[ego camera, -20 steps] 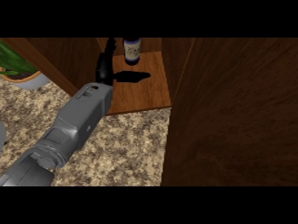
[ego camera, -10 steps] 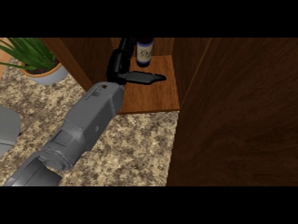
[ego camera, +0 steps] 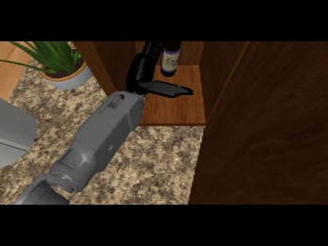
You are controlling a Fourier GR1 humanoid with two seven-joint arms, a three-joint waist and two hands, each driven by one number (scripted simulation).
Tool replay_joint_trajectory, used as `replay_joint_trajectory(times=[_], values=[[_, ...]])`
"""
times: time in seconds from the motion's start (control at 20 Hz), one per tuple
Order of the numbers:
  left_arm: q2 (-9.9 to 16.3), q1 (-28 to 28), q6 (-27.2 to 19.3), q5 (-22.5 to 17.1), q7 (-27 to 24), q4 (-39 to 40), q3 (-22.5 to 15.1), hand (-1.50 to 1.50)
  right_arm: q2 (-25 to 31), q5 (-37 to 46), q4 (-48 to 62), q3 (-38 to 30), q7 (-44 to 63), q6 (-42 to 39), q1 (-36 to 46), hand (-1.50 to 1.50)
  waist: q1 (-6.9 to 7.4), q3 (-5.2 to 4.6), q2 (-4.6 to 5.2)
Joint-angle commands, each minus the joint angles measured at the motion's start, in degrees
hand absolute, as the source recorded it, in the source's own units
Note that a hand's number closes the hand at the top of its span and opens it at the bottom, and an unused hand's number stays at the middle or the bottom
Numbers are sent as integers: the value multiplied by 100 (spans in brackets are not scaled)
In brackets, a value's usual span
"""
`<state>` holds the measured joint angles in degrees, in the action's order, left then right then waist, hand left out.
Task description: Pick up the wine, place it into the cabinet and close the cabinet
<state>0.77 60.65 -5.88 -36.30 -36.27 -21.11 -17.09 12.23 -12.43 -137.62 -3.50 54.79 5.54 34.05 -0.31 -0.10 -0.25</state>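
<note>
Our one visible hand [ego camera: 146, 72] reaches into the cabinet [ego camera: 173, 103], fingers straight and just left of the wine [ego camera: 170, 58], thumb spread wide, holding nothing. The wine stands upright at the back of the shelf. We judge placing done; next we must draw clear and swing the door [ego camera: 280, 129] closed.

At the upper left of your frame a potted plant [ego camera: 61, 67] stands on the speckled granite counter [ego camera: 152, 163], beside a wood floor strip [ego camera: 3, 67].
</note>
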Motion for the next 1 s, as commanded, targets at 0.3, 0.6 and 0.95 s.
replay_joint_trajectory(times=[0.3,0.6,0.95], values=[[-75,-1039,-978,285,1207,-2853,-973,-150,10,66,-539,113,131,129,-319,-150,131,12,-73],[-76,-1932,-2068,394,1915,-4797,-1584,-150,85,58,-494,210,222,160,-173,-150,104,11,-49],[-70,-3001,-3150,509,1884,-6213,-2375,-150,69,354,-195,453,283,352,332,-150,53,5,-15]])
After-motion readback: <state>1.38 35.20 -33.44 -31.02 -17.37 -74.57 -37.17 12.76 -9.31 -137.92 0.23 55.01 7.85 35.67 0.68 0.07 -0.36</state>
